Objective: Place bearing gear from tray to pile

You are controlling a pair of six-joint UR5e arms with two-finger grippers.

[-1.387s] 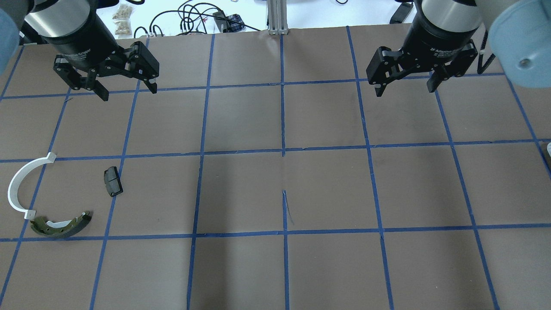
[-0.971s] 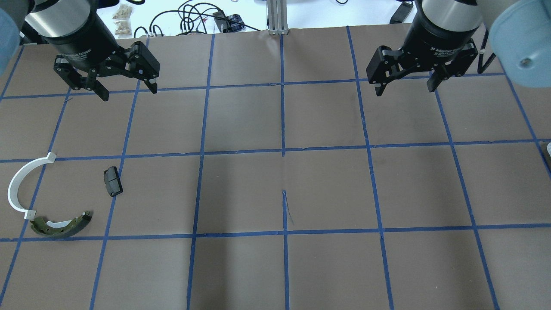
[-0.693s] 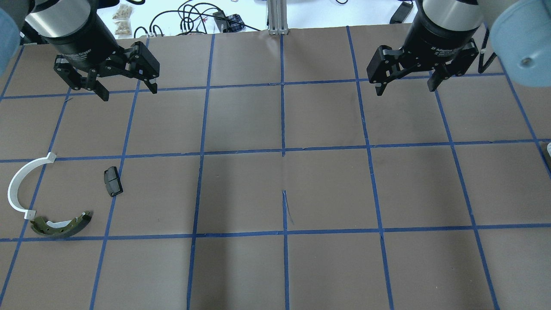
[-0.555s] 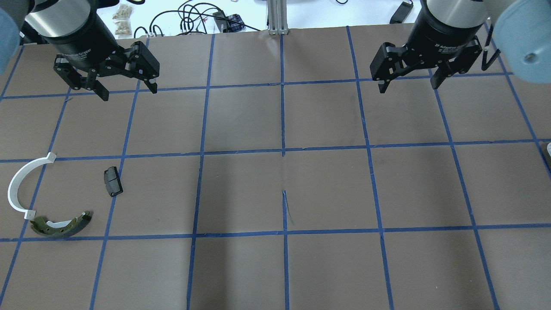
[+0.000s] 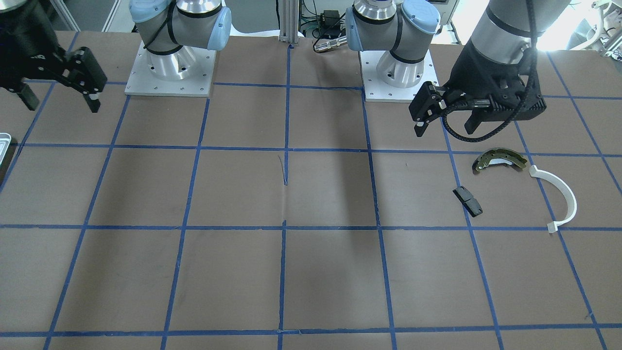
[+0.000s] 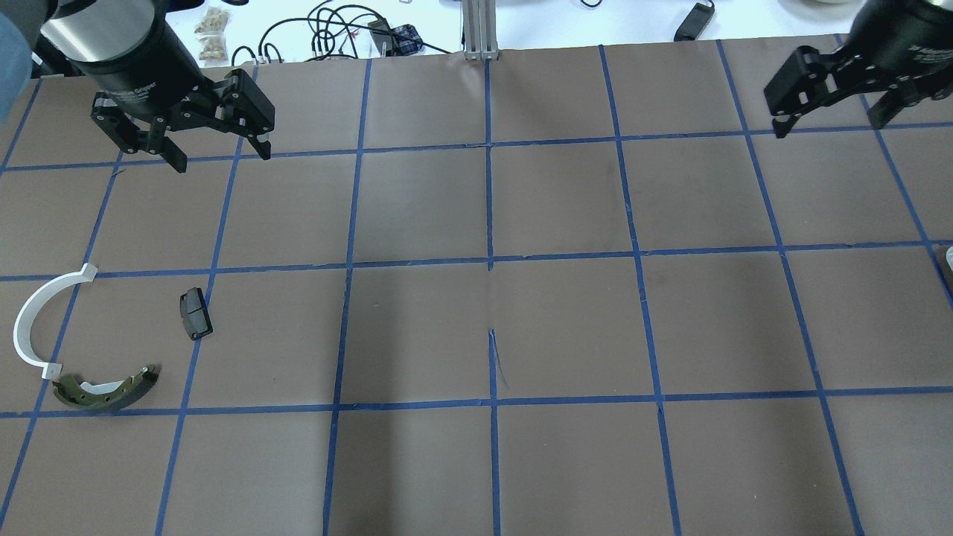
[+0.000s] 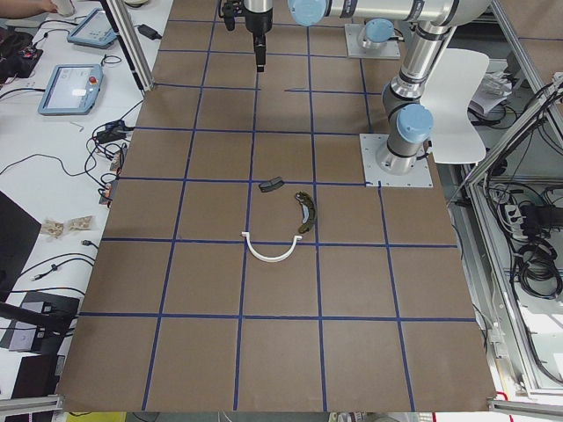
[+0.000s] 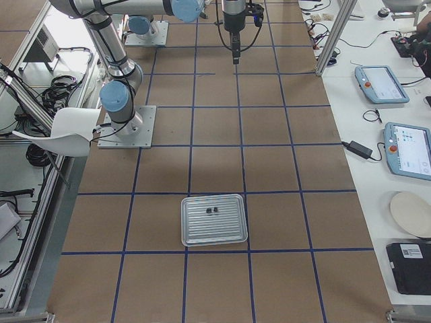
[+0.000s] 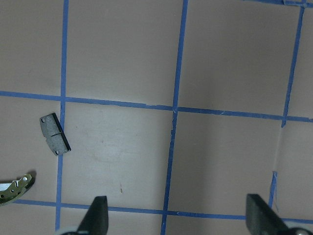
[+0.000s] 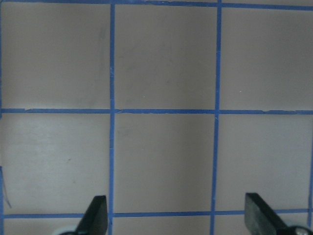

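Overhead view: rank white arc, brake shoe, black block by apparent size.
1. White arc: widest sweep, though thin.
2. Brake shoe: similar end-to-end span, shallower curve, so a close call with the arc.
3. Black block: clearly smallest.

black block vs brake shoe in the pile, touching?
Apart. The overhead view shows the black block lying up and right of the brake shoe, with a bare strip of brown paper between them; the front-facing view shows the same gap.

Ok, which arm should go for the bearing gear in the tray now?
Right. The tray, with small dark parts in it, lies on the robot's right side, and the right gripper hangs open and empty on that side. The left gripper is on the side of the pile, far from the tray.
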